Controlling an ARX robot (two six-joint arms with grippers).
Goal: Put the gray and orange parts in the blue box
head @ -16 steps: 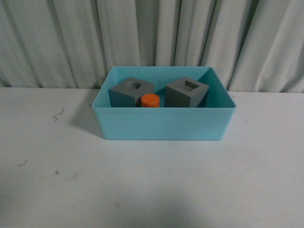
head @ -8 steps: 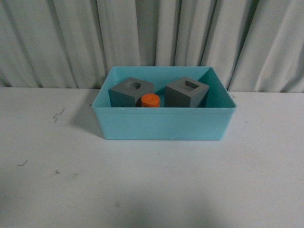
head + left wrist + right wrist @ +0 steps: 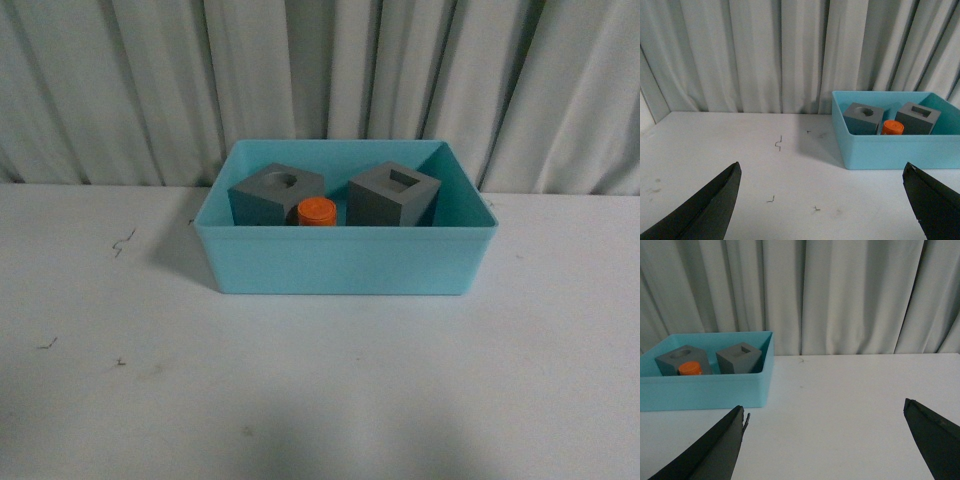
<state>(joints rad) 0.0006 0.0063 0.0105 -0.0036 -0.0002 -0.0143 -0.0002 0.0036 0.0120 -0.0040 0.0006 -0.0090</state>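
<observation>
Already boxed: all three parts sit in the blue bin

Inside the blue box (image 3: 345, 262), which stands on the white table (image 3: 320, 390) in front of a pale curtain (image 3: 320, 80), both gray cubes and the orange cylinder rest on the floor of the bin. From the front view, the gray cube with the round recess (image 3: 277, 194) sits toward the left, the gray cube with the rectangular recess (image 3: 394, 194) toward the right, and the orange cylinder (image 3: 317, 212) stands upright between them, nearer the front wall and just beside the round-recess cube.

Neither arm shows in the front view. The left gripper (image 3: 825, 205) is spread wide with nothing between its dark fingers (image 3: 705, 210), well apart from the box. The right gripper (image 3: 827, 445) is likewise wide apart and empty, hanging over bare table beside the box
</observation>
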